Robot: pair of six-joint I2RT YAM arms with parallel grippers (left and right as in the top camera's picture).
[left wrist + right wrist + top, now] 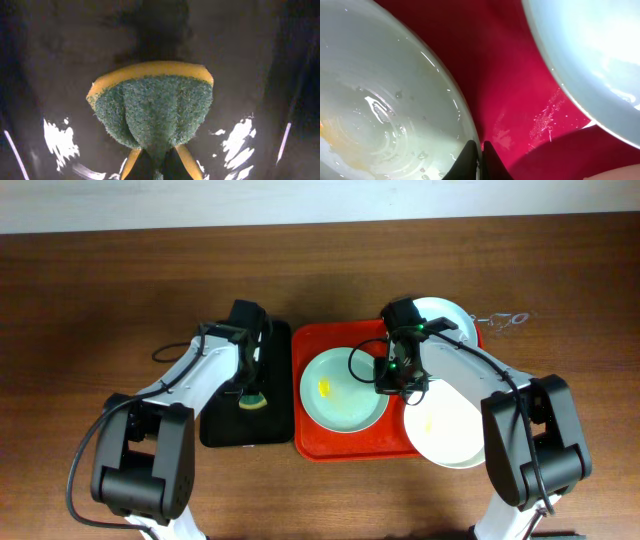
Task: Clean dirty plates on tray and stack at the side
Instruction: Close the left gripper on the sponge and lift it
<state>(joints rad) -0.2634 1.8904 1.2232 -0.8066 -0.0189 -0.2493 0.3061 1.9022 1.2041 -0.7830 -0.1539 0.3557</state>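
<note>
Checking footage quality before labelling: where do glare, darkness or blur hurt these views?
Left wrist: dim, white glare patches on the black tray, sponge sharp. Right wrist: upper-right plate washed out by glare, smeared plate readable. Overhead: evenly lit, sharp.

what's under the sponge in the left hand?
The black tray: its glossy surface shows all round the sponge, which the left hand pinches shut. The patch directly beneath the sponge is covered, so whether it touches the tray or hangs above it can't be told.
</note>
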